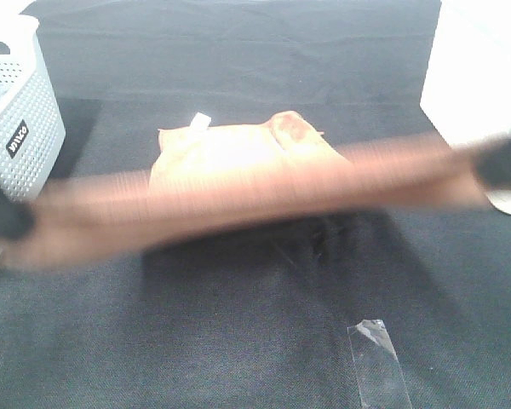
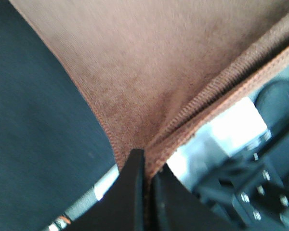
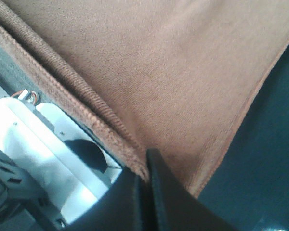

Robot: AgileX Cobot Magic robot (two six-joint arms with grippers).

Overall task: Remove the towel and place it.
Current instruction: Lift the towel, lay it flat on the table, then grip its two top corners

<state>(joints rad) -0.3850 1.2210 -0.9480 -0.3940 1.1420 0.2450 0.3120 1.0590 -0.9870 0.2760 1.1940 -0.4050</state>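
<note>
The brown plush towel (image 1: 238,183) is stretched in the air between my two grippers and shows motion blur. Its far part (image 1: 230,149) still rests bunched on the black table cloth (image 1: 238,332), with a small white tag (image 1: 202,122) at its back edge. My left gripper (image 1: 4,217) is shut on the towel's stitched edge at the left; the left wrist view shows its jaws pinching the hem (image 2: 147,161). My right gripper (image 1: 502,162) is shut on the other end at the right, with the hem clamped in the right wrist view (image 3: 143,159).
A white perforated basket (image 1: 21,111) stands at the far left edge. A white object (image 1: 477,68) stands at the back right. A strip of clear tape (image 1: 379,362) lies on the cloth near the front right.
</note>
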